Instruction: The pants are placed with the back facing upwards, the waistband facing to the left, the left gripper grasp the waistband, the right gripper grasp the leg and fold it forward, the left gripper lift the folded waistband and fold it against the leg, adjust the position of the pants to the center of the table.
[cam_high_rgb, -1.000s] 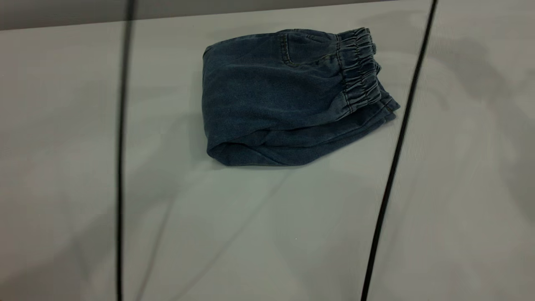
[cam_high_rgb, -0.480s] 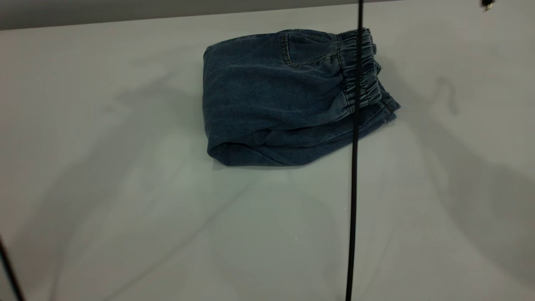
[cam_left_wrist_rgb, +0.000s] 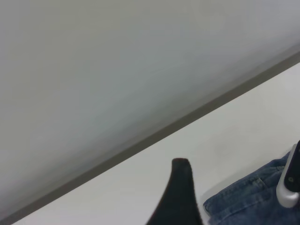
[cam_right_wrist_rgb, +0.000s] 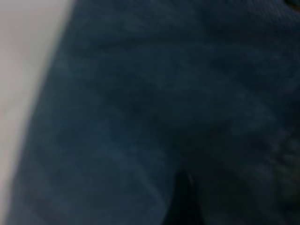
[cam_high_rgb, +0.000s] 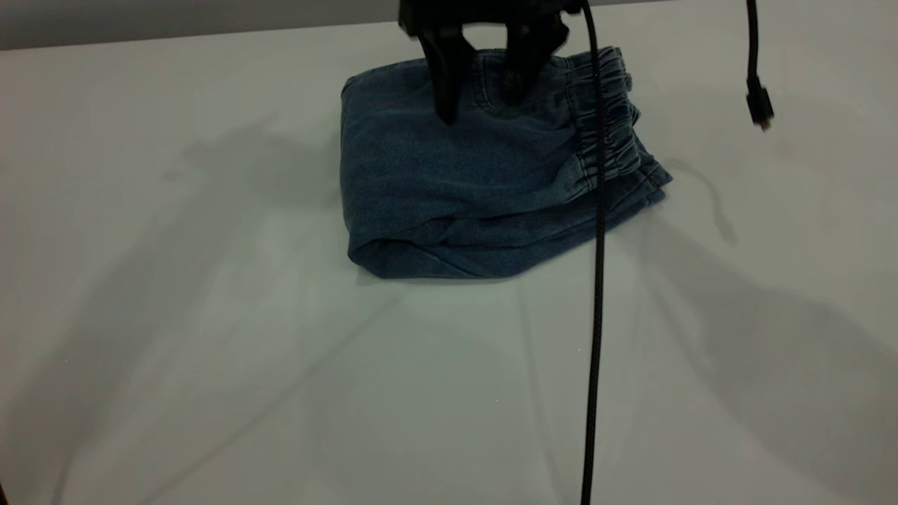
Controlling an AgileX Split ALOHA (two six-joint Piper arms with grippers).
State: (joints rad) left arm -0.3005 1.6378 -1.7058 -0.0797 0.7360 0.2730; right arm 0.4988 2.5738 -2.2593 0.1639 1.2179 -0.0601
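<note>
1. Denim pants point(cam_high_rgb: 484, 175), folded into a compact bundle, lie on the pale table point(cam_high_rgb: 210, 351), toward its far edge in the exterior view.
2. The bundle's long axis runs across that view. The gathered waistband point(cam_high_rgb: 607, 116) sits on top at the right end, and a rounded fold closes the left end.
3. The right gripper point(cam_high_rgb: 481, 105) comes in from the far side and hangs over the far part of the bundle, beside a stitched back pocket. Its two black fingers are spread wide and hold nothing. Whether the tips touch the cloth cannot be told.
4. The right wrist view is filled with dark denim, so this gripper appears to be very close to the fabric.
5. The left gripper point(cam_left_wrist_rgb: 180, 197) is beside a far corner of the pants in its own wrist view. It stands wide open.
6. Both folds look done. What remains is probably sliding the bundle toward the near side, to the table's centre, and the right gripper is the one directly above it.
</note>
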